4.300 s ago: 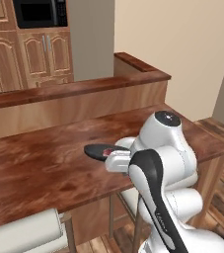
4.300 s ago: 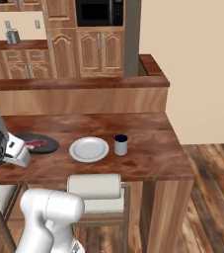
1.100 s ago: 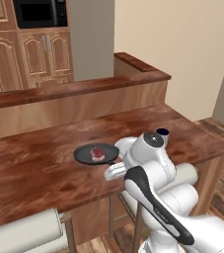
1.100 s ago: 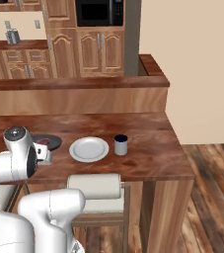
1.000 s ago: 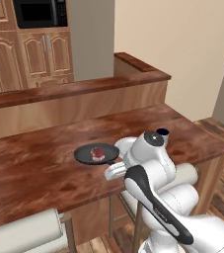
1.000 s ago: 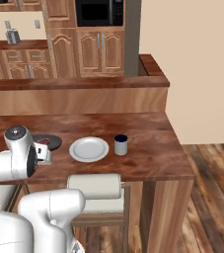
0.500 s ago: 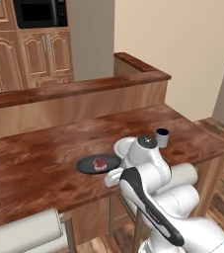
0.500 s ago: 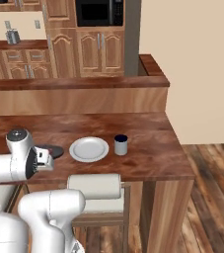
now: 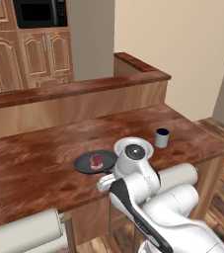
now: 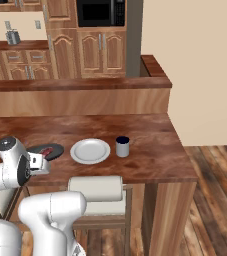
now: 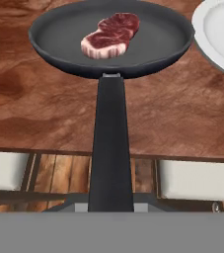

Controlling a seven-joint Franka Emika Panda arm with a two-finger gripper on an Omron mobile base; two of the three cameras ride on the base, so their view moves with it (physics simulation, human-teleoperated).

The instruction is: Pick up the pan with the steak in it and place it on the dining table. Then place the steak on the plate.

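Holding the pan (image 11: 111,37) by the near end of its long black handle, my gripper (image 11: 110,206) has its jaws closed tight around that handle, which runs straight ahead of the hand to the round dark bowl. I see the steak (image 11: 109,35) lying flat inside the pan, a little beyond the handle's root and slightly toward the far side of the bowl. Under the pan and just ahead of the hand is the reddish-brown dining table (image 11: 44,113); from the hand view I cannot tell whether the pan's base touches the wood or sits just above it. The white plate (image 11: 219,34) lies on the table just beside the pan, off to the right of the hand. In the right base view the plate (image 10: 90,150) sits between the pan (image 10: 48,151) and a small light grey cup with a dark blue inside (image 10: 122,146), which stands further right again. From the left base view I see the pan (image 9: 94,162) near the table's front edge, with the steak (image 9: 96,160) in it and the cup (image 9: 162,138) well apart beyond the arm.
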